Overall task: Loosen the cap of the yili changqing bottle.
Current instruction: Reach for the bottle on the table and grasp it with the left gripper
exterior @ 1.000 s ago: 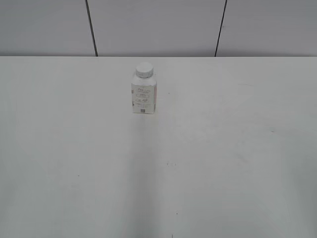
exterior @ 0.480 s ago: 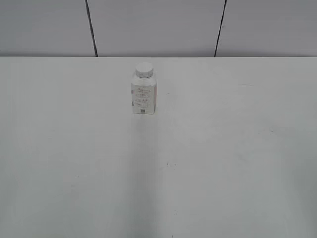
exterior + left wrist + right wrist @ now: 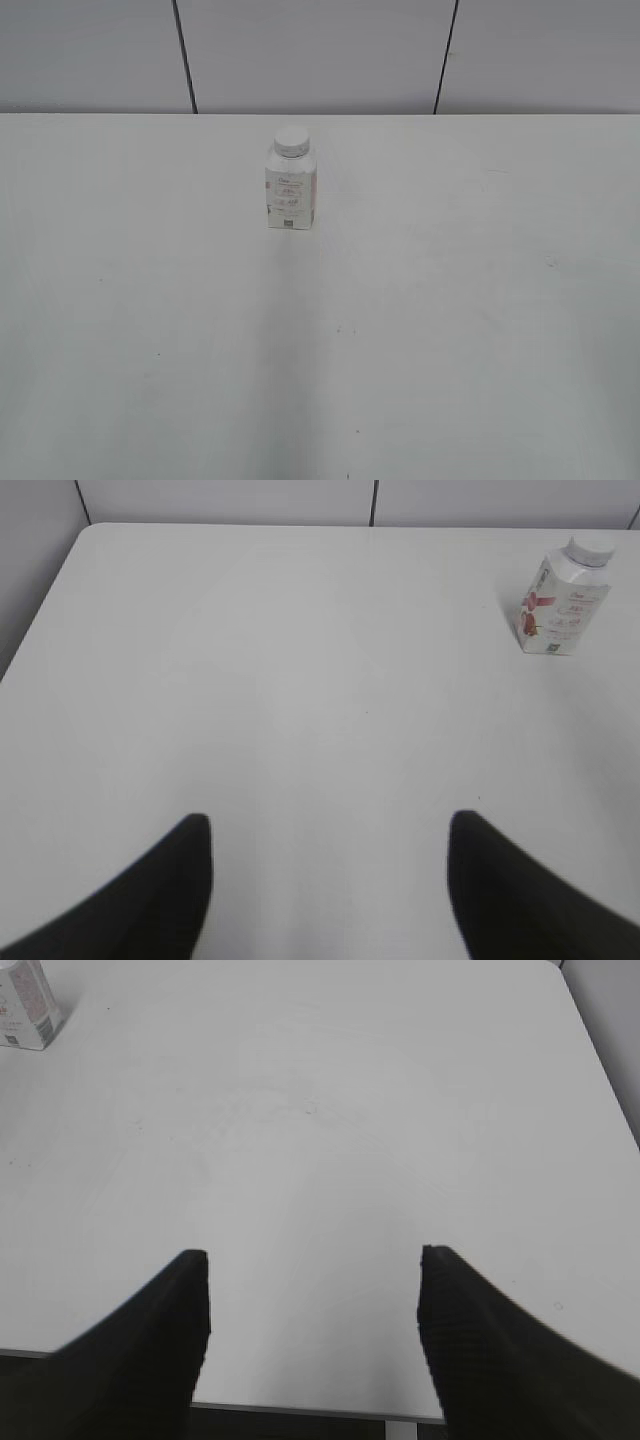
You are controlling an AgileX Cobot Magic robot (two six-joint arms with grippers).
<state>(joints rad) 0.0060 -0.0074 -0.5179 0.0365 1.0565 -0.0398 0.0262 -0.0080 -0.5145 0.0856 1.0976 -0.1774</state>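
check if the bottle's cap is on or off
On: the cap sits on the neck of the upright bottle. How tightly it is screwed, cannot tell.

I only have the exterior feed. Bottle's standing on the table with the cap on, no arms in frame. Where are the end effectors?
Observer: Left end effector is open, over bare table, holding nothing.
Operator: Bottle visible from it?
Observer: Yes, the bottle stands upright far ahead, to its upper right, cap on.
Operator: And the right one?
Observer: Right end effector is open too, hanging near the table's front edge; the bottle is cut off at that view's top left corner.
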